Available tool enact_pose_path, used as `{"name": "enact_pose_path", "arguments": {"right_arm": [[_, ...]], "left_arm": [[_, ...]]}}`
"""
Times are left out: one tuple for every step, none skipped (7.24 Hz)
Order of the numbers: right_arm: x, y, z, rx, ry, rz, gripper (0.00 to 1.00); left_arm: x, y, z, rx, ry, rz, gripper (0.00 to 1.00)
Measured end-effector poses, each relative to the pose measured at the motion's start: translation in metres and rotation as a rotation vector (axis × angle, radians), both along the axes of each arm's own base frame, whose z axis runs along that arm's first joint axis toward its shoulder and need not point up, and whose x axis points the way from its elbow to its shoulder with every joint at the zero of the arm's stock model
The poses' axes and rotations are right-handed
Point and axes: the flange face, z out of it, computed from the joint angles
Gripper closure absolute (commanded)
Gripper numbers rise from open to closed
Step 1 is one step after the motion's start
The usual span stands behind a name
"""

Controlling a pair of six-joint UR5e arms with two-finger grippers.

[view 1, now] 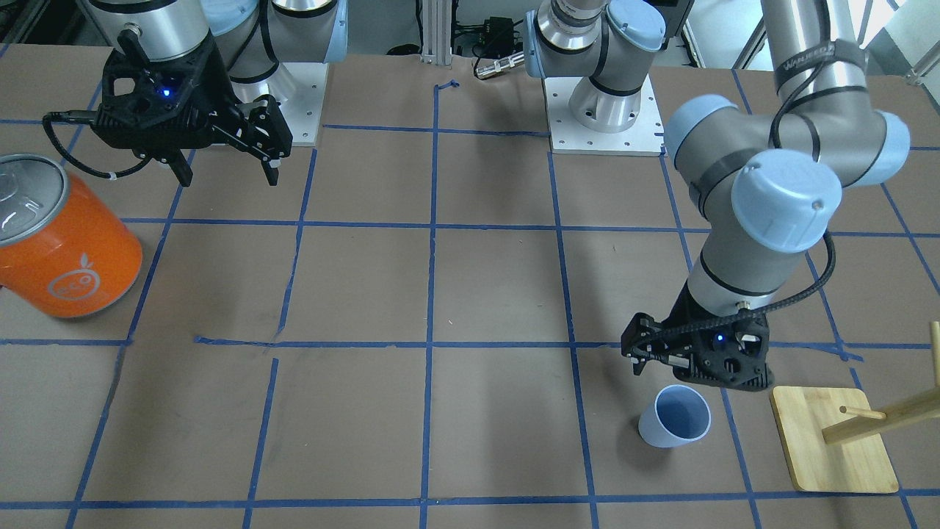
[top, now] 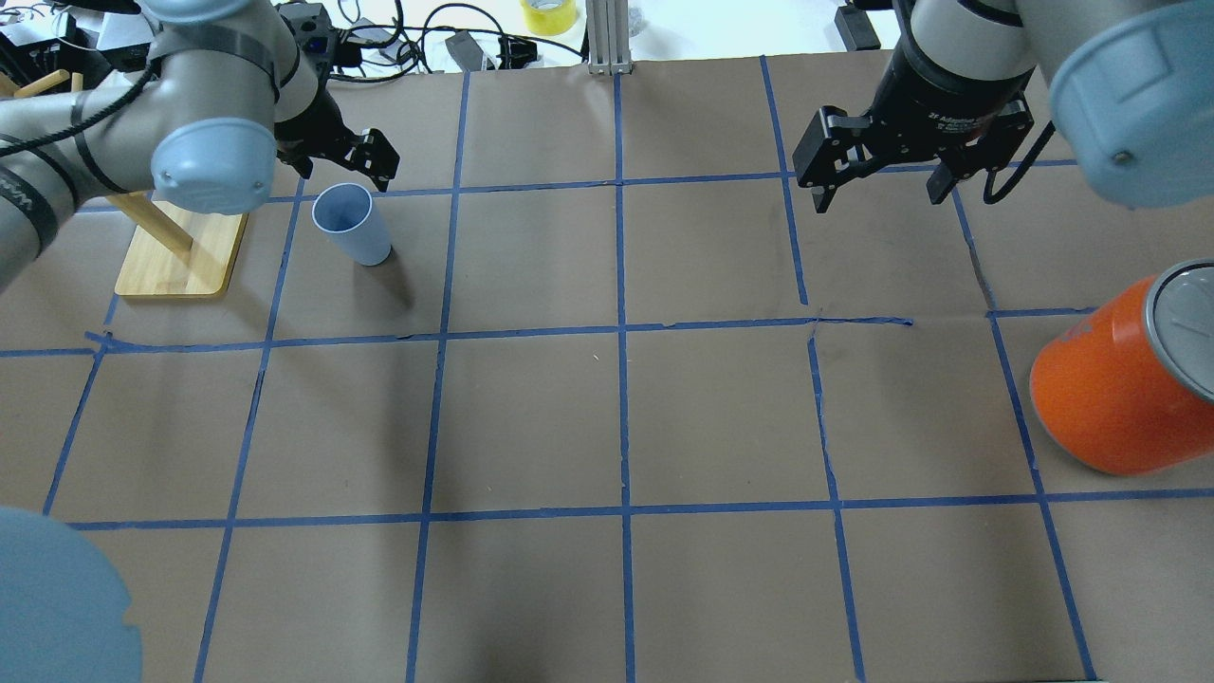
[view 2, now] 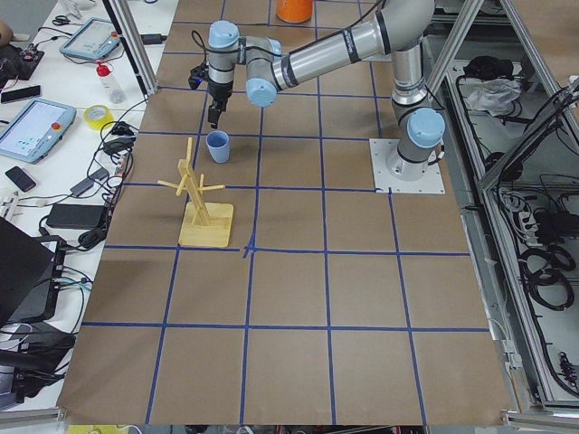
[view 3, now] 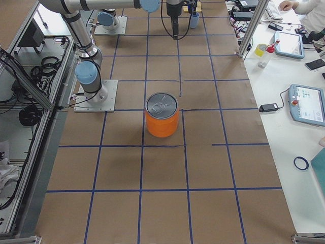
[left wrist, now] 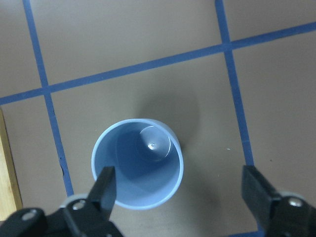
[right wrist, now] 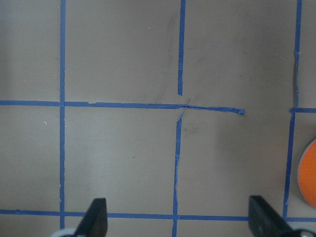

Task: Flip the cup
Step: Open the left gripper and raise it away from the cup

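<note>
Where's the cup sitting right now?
In the overhead view the cup stands upright, mouth up, at far left, just right of the wooden stand's base and beneath the open left hand.

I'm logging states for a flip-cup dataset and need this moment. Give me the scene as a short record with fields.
cup: upright, mouth up, on the table beside the wooden rack
left gripper: open, above the cup, apparently not touching it
right gripper: open, holding nothing, over the table
orange can: upright, on the robot's right side, far from the cup
task state: cup stands free, nothing grips it
</note>
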Motion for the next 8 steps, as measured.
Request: {"name": "enact_pose_path", "arguments": {"right_arm": [[0.0,0.0,0.0,0.0,0.0,0.0,0.0],[0.0,0.0,0.0,0.0,0.0,0.0,0.0],[0.0,0.0,0.0,0.0,0.0,0.0,0.0],[0.0,0.001,0.0,0.0,0.0,0.0,0.0],[0.0,0.001,0.0,0.0,0.0,0.0,0.0],[0.0,0.001,0.001,0.0,0.0,0.001,0.0],[0.0,0.001,0.001,0.0,0.0,0.001,0.0],[0.0,0.0,0.0,0.0,0.0,0.001,0.0]], "left_arm": [[-0.008,0.022,0.038,0.032,0.022,0.006,0.0],[-0.017,0.048,0.075,0.054,0.046,0.011,0.0],[-0.025,0.075,0.106,0.082,0.062,0.017,0.0],[-0.03,0.101,0.13,0.113,0.068,0.021,0.0],[-0.036,0.121,0.145,0.135,0.071,0.025,0.0],[-0.045,0.132,0.148,0.149,0.067,0.022,0.0],[-0.055,0.136,0.144,0.158,0.058,0.025,0.0],[-0.062,0.136,0.141,0.153,0.051,0.038,0.0]]}}
